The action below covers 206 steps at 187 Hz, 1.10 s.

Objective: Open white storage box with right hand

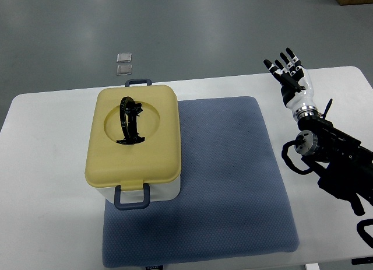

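1. Well left of the right hand [289, 72], the box [135, 143] sits on a blue mat [227, 176], yellow lid [134, 136] shut, black handle [129, 119] on top.
2. That hand hovers over the table [46, 165], fingers spread, holding nothing.

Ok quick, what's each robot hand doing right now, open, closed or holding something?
Right robot hand: open, fingers spread, holding nothing.
Left robot hand: not in view.

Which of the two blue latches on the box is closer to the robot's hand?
The far latch, at the box's top edge in the picture, lies nearer the right hand; the other latch is on the near side.
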{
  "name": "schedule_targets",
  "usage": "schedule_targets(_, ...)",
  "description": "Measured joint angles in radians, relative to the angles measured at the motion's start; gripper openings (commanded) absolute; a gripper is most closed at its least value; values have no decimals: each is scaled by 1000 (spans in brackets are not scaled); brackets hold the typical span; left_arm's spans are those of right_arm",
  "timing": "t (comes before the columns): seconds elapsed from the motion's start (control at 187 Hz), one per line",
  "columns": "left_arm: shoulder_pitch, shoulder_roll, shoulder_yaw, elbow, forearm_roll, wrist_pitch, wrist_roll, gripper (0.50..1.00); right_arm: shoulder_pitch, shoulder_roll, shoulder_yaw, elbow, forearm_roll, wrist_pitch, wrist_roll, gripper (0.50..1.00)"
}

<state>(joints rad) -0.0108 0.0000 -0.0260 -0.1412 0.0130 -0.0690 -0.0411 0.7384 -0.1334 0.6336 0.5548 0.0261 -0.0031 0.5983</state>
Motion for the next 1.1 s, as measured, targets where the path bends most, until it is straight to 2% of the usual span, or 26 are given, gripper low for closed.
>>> schedule_targets(1.101, -1, 0, 5, 5, -1, 0, 0, 1000, 5, -1, 1, -1, 0, 0, 0, 926)
